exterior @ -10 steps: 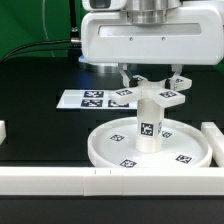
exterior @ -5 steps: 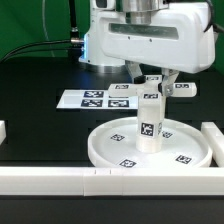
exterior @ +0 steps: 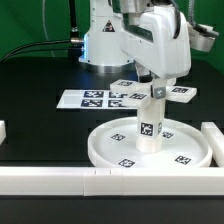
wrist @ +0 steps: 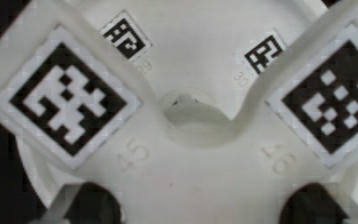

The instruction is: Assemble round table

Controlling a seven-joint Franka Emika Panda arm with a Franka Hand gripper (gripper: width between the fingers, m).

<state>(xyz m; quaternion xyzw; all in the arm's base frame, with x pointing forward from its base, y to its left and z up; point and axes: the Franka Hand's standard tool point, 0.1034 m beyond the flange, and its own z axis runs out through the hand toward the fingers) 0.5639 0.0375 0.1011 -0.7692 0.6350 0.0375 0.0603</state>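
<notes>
The round table's white disc (exterior: pixel 100 152) lies on the black table, with small tags on its face. The tagged white post (exterior: pixel 150 124) stands upright in its hub. My gripper (exterior: pixel 157 88) is right above the post's top, shut on a flat white tagged base piece (exterior: pixel 181 93) that sits level on the post's end. In the wrist view the base piece (wrist: pixel 185 150) fills most of the picture, with tagged wings and a round centre, and spans between my two dark fingertips (wrist: pixel 96 203). The post is hidden beneath it there, and the disc shows past it.
The marker board (exterior: pixel 90 98) lies behind the disc towards the exterior view's left. White border rails run along the front (exterior: pixel 60 180) and the exterior view's right (exterior: pixel 212 135). The robot's base (exterior: pixel 105 45) stands at the back.
My hand has turned about its vertical axis above the post, taking the base piece round with it. The post and disc have stayed put.
</notes>
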